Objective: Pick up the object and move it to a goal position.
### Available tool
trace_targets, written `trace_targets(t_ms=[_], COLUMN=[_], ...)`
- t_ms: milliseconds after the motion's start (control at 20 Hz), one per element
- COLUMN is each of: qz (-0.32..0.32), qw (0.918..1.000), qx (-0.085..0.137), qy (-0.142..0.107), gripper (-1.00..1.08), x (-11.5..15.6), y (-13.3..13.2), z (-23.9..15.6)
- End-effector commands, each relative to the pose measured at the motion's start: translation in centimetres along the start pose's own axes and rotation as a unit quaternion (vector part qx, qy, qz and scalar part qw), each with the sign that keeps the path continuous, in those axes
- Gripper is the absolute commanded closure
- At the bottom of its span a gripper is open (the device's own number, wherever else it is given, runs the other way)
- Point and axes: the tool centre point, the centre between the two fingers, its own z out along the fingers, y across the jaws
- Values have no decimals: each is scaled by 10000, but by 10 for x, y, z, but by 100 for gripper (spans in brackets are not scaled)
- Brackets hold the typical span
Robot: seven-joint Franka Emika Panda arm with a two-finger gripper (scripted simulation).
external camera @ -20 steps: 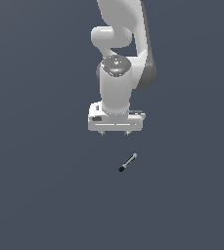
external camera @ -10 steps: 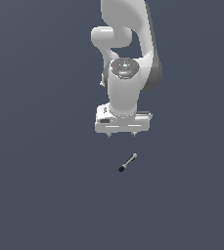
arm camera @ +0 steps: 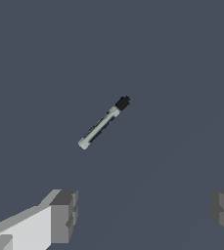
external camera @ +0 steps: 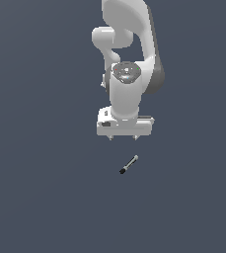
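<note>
**Exterior view: gripper above, pen-like rod ahead**

White two-finger gripper (external camera: 124, 137) hangs with fingers spread wide, empty. The small light-grey rod with black tip (external camera: 129, 164) lies flat on the dark grey floor (external camera: 45, 197), just below the fingertips in frame, apart, long axis diagonal. Likely needs wrist rotation before descending.

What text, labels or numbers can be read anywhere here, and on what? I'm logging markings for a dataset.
None: no words, numbers or signs are readable in either view.
Pen: grey shaft and black tip, no print visible.
Gripper: plain white and grey, no label.
Floor: bare.
</note>
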Motion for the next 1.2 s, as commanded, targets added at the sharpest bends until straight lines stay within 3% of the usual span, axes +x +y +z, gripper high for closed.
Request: trace_targets(t_ms=[0,550,850,1150], qz=[154,1319,2066,2787], qw=[9999,9913,9784,9603], qx=[-1,-24,-55,-95], qy=[-2,-2,9,32], gripper=[-92,-92,-92,-92], x=[2,21,31,41], y=[-1,-11,-18,-24], z=[4,34,55,76])
